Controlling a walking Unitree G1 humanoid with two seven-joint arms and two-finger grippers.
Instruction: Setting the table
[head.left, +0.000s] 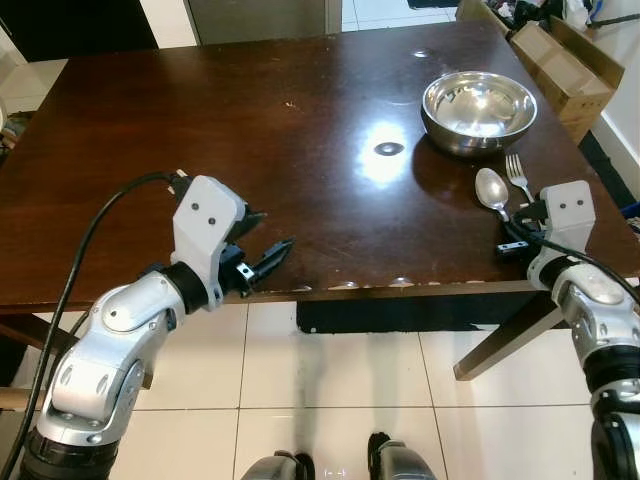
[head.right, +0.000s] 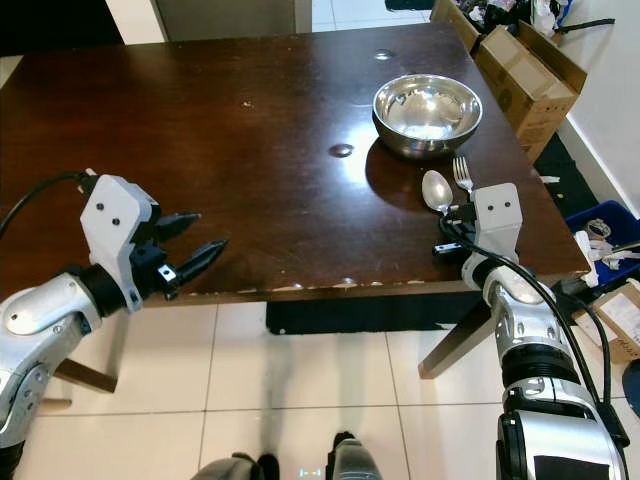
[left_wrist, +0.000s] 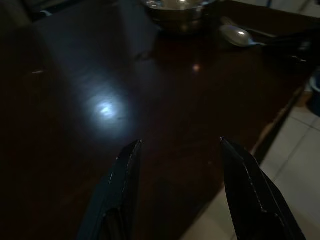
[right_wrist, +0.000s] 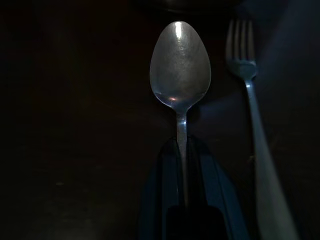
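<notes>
Right gripper (right_wrist: 182, 150): fingers clamped on the spoon (right_wrist: 180, 75) handle, bowl ahead of the tips.
Fork (right_wrist: 247, 75): just beside the spoon.
Left gripper (left_wrist: 177, 145): fingers spread, above the table (head.left: 250, 130) edge.

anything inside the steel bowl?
The steel bowl looks empty: only bright reflections show on its inner surface. The table directly under it is bare.

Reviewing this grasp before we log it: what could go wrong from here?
1. The right tool is shut on the spoon handle, with the fork lying close alongside; a sideways move could knock the fork.
2. The bowl sits just beyond the spoon's tip; pushing forward could strike it.
3. Both utensils lie near the table edge, so a dragged fork could fall.
</notes>
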